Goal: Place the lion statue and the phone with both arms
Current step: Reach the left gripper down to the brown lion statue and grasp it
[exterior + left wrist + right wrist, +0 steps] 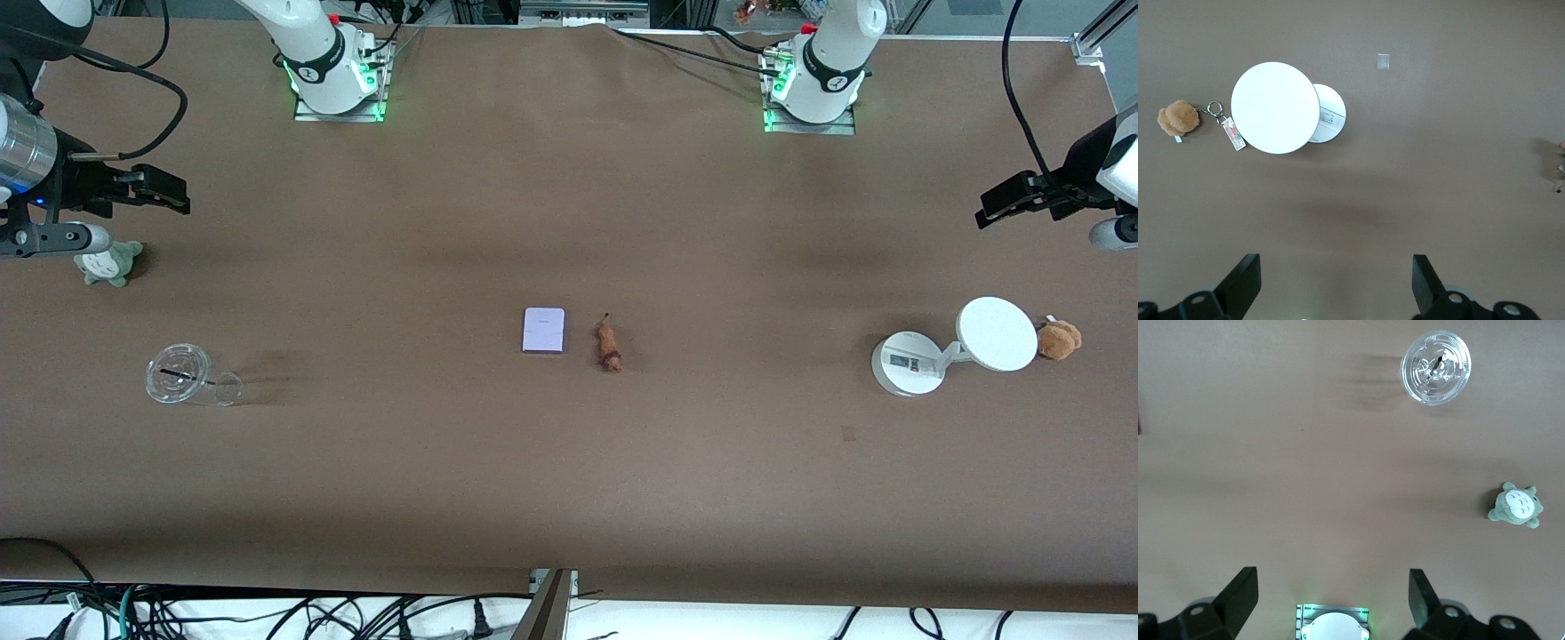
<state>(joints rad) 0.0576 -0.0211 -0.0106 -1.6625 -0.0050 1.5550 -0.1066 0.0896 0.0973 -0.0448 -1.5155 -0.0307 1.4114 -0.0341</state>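
A brown table seen from a high camera facing two robot arms. At the middle of the table lies the phone, a flat pale lavender rectangle. Just beside it, toward the left arm's end, lies the lion statue, a tiny orange-brown figurine with a thin tail. The two are close but not touching.

The left gripper hangs in the air at about three o'clock in the front view, over bare table at the left arm's end, its fingers spread wide and holding nothing. Nearer the camera than that spot stands a white round-based device with a disc, and a fuzzy brown plush toy sits just beside the disc, with a keyring visible from the left wrist view.

The right gripper hangs at about nine o'clock, over the right arm's end of the table, fingers also apart and empty. A grey-green plush toy sits close by on the table. A clear plastic cup stands upright nearer the camera.
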